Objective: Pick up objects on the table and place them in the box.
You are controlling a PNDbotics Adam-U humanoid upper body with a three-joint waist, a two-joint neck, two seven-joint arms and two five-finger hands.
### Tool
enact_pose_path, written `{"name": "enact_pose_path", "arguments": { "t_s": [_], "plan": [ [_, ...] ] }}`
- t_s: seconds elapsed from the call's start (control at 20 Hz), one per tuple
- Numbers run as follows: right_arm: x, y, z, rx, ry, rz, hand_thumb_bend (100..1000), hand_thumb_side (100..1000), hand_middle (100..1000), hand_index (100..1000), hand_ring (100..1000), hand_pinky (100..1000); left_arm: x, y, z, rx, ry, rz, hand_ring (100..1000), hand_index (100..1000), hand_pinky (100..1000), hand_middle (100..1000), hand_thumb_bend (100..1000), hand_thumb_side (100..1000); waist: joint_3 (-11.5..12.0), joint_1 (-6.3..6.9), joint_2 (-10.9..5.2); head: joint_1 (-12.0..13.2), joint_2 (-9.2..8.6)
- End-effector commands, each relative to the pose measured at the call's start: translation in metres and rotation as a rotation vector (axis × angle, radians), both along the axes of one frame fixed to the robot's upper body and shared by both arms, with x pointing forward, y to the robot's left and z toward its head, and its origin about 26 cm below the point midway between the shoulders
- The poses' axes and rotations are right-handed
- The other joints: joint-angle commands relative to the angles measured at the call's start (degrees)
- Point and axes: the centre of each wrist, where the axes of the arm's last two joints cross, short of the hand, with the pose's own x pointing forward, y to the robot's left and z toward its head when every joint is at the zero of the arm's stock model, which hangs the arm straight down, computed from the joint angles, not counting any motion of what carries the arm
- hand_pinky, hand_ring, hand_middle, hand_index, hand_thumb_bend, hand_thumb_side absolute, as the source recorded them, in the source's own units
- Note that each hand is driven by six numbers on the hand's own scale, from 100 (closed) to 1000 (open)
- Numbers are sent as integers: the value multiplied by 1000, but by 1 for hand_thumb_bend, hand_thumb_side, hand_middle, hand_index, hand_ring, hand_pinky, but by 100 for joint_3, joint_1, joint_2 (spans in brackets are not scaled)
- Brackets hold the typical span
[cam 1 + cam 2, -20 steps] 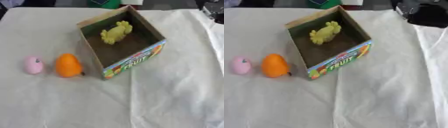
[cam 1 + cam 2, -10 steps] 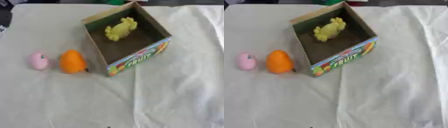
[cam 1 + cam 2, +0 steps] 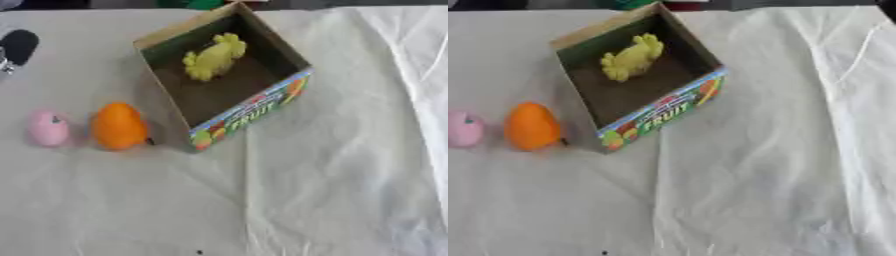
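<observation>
Box with one yellow item inside, two objects left on the cloth.

Left eye view: open cardboard box [image 3: 249, 107] with a printed fruit front sits askew on the white cloth-covered table [image 3: 332, 190]; a yellow lumpy toy [image 3: 213, 56] lies inside at the far end. Orange fruit [image 3: 118, 126] just beside the box's left wall, pink object [image 3: 48, 128] near it further left. Dark rounded part [image 3: 17, 46] at left edge, maybe the left arm; hand state can't tell.
Right eye view: same layout, pink object at the left edge; no hand visible.
</observation>
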Motion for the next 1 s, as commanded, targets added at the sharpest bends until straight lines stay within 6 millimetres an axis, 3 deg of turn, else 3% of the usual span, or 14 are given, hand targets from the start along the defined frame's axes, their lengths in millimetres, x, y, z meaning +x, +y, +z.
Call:
{"name": "enact_pose_path", "arguments": {
  "t_s": [0.05, 0.3, 0.5, 0.65, 0.85, 1.0],
  "plan": [
    [-5, 1, 8, -2, -28, 17, 100, 658, 683, 815, 751, 693, -4, -4, 12, 53, -14, -13, 790, 904, 616, 790, 504, 910, -10, -14, -148, -55, -60],
    [-3, 5, 10, 2, -27, 44, 100, 665, 680, 808, 748, 692, -3, -9, 12, 96, 24, -14, 798, 906, 630, 797, 567, 959, -31, -32, -190, -48, -115],
    [-3, 6, 10, 7, -26, 53, 100, 675, 676, 803, 743, 692, -2, -15, 12, 179, 69, 3, 836, 929, 702, 814, 652, 1000, -40, -33, -226, 35, -115],
    [-3, 7, 10, 10, -24, 55, 100, 684, 674, 801, 740, 692, -1, -24, 11, 288, 146, 4, 870, 945, 772, 831, 730, 1000, -48, -37, -251, 97, -130],
    [-3, 8, 10, 12, -20, 61, 100, 685, 669, 798, 734, 691, 0, -36, 11, 411, 279, 7, 881, 945, 796, 837, 911, 1000, -57, -34, -276, 106, -138],
    [-2, 9, 10, 14, -19, 65, 100, 686, 667, 796, 732, 691, 0, -42, 7, 484, 387, 8, 882, 949, 799, 839, 969, 1000, -72, -33, -283, 114, -145]
  ]
}}
